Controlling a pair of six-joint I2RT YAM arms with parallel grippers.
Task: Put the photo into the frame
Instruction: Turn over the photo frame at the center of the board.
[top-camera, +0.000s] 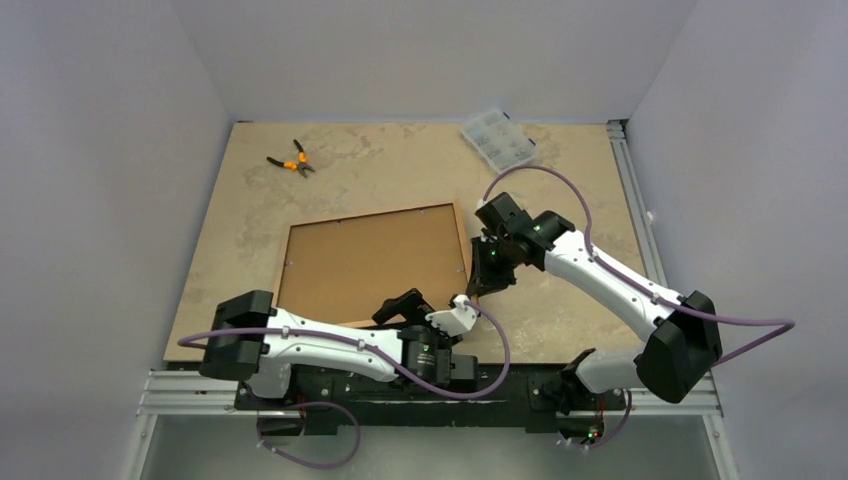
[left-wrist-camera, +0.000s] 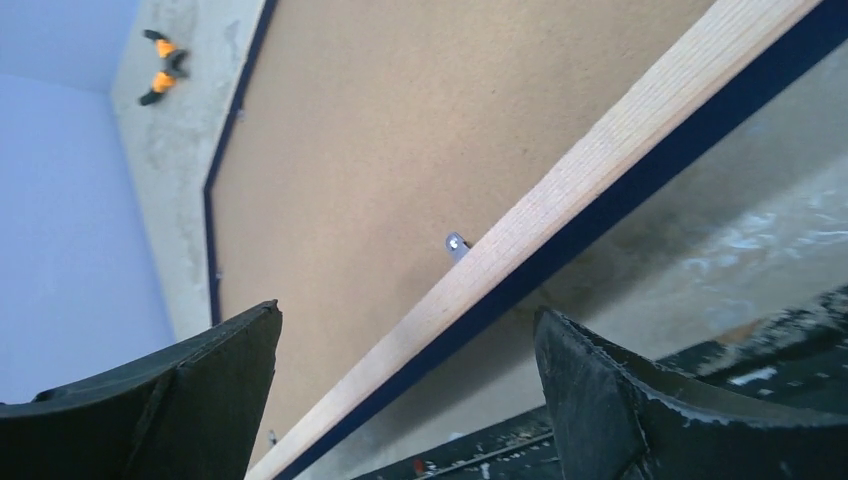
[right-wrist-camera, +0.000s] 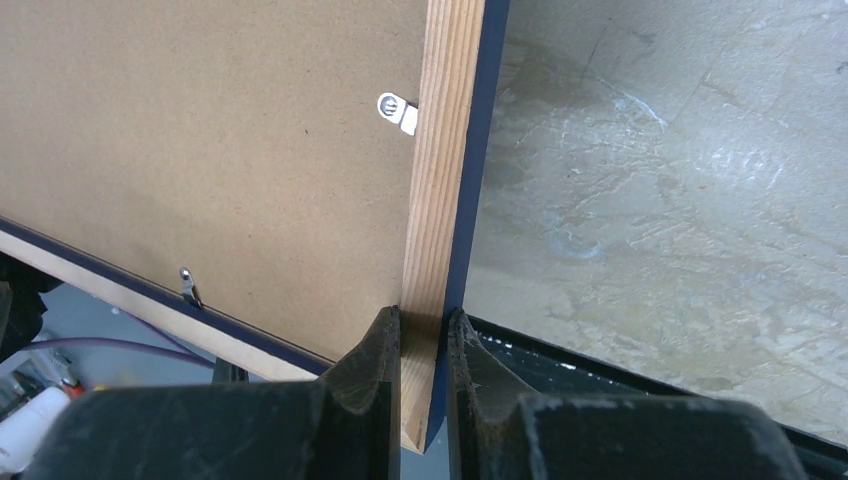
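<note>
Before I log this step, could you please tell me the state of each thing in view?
Thin-railed rectangular picture frame, wood-brown back, dark blue edge: back up, right rail clamped.
Plain brown rectangular backing board: seated in frame.
Left gripper: jaws open, empty.
Right gripper: jaws shut on frame rail.
Orange-handled pliers: lying flat, ungripped.
Clear plastic compartment box: lid state unclear.

Soft, even light from overhead keeps the bench (top-camera: 380, 165) bright in the top view, with only faint, diffuse shadows beneath the arms. In the left wrist view the left fingers (left-wrist-camera: 180, 400) loom black and slightly blurred. In the right wrist view the frame (right-wrist-camera: 440, 150) shows crisp grain, and a pale sheen streaks the bench.
</note>
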